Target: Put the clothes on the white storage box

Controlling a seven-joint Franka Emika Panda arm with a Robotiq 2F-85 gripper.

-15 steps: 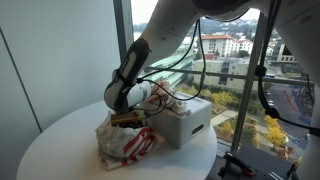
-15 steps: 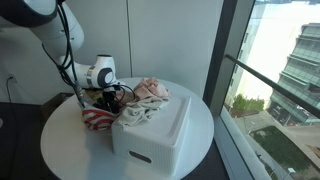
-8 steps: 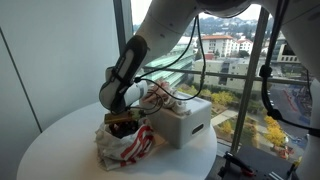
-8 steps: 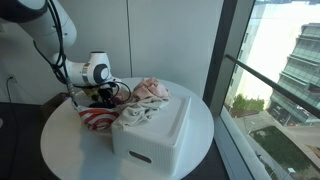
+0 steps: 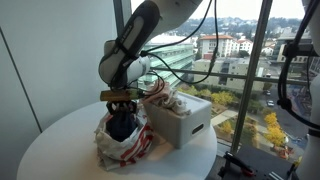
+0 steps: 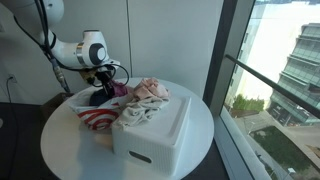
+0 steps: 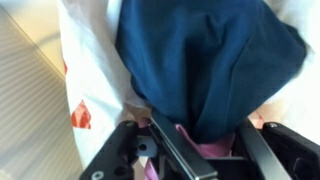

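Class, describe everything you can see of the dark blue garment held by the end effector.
The dark blue garment looks like soft, matte, creased fabric with no visible print. It hangs as a limp bundle from the end effector, which is shut on its top. Its lower end appears to touch the red-and-white plastic bag beside the white storage box. Its type cannot be told.

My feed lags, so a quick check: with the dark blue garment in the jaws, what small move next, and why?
Probably lift a little higher before going sideways. The dark blue garment hangs from the gripper with its lower end down in the plastic bag, below the top of the white storage box beside it.
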